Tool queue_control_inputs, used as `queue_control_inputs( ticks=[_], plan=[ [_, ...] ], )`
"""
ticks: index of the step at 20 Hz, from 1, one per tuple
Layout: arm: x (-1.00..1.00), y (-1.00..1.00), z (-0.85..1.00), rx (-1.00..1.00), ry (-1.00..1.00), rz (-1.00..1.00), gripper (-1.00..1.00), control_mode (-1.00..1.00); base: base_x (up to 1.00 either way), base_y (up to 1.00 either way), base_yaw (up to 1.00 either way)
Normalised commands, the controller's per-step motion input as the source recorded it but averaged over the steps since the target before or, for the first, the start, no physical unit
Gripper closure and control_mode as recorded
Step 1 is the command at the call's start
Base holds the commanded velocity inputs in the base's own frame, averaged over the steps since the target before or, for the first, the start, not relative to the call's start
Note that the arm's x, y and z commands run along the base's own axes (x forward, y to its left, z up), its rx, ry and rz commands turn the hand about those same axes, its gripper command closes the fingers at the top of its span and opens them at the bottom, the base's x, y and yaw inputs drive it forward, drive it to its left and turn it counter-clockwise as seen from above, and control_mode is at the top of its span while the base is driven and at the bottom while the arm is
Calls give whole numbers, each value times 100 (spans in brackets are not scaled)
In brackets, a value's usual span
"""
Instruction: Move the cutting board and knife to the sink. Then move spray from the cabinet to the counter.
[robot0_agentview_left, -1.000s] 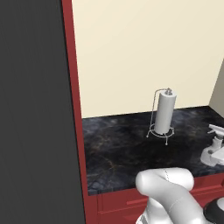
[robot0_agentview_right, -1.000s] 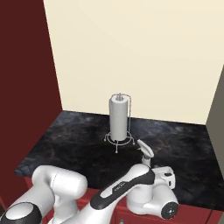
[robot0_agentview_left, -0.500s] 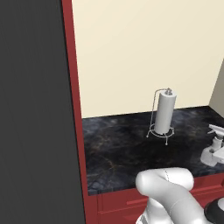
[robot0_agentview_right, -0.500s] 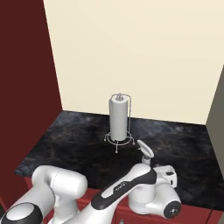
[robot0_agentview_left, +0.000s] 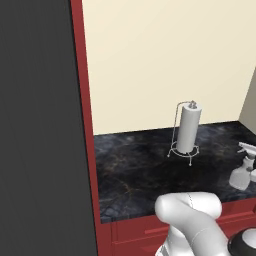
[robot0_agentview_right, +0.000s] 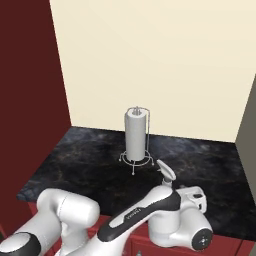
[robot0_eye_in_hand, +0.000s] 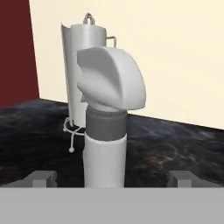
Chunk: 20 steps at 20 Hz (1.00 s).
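Left base view, spray: the pale grey-white spray bottle with a trigger nozzle stands upright on the black stone counter with golden-brown veining, near its front right edge.
Left base view, surroundings: a white paper-towel roll on a wire stand sits further back by the cream wall; a dark red cabinet side borders the counter on the left.
Right base view, risk: the white arm's wrist crowds just beside the bottle; a careless swing on the way out could topple it, I'd say.
Right base view, surface: the slab looks flat and bare around the bottle, towel roll well behind.
Hand view, claw: the two-finger gripper is spread wide, grey fingertips either side of the bottle's body, apparently not touching it.
Hand view, risk: retreating crookedly could clip the neck or trigger head with a fingertip and tip the slim bottle.
Hand view, room: cream wall behind, dark red panel far left.
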Motion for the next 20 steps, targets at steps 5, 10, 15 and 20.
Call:
queue_control_inputs(
  ticks=[5,10,15,20],
  plan=[
    [-37,-14,76,0,0,0,-100,-100,0,0,0],
    [-43,-10,95,0,0,0,-100,-100,0,0,0],
    [-36,0,99,0,0,1,-100,-100,0,0,0],
    [-17,0,94,0,0,7,-100,-100,0,0,0]
  ],
)
